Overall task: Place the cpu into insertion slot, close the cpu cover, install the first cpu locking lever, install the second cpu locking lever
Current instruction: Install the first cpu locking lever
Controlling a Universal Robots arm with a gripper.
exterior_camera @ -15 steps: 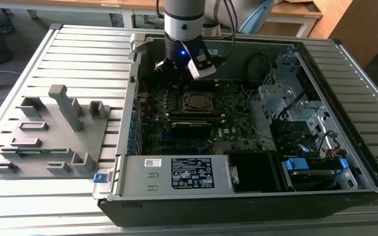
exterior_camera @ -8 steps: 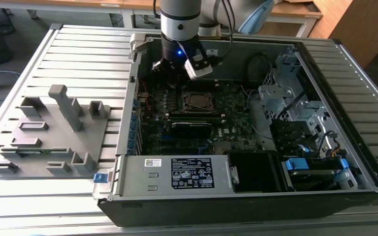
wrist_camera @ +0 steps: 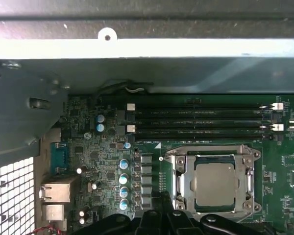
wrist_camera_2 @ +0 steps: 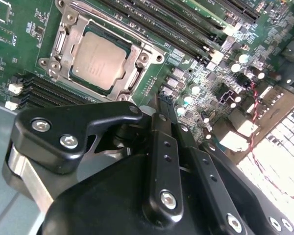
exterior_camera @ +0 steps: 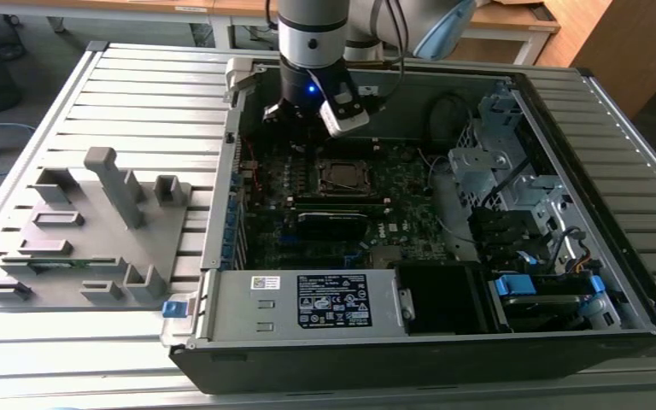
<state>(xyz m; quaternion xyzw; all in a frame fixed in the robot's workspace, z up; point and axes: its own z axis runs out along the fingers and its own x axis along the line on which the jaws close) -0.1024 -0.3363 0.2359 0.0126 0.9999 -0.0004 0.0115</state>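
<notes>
I'm over the open computer case and its green board. The tool is pressed together and empty. Just beyond its tip, the cover lies flat around the seated chip. I can't tell if the levers are latched.

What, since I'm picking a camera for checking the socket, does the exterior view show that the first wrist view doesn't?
Exterior view: the open black computer case, the grey plastic fixture tray at that view's left, the grey metal power supply box with a white label, and the silver robot arm above the case. First wrist view: the grey-silver square cpu itself, and a row of blue-topped capacitors. Shared: the green motherboard, the long black memory slots, and the silver metal cpu cover lying flat around the cpu.
</notes>
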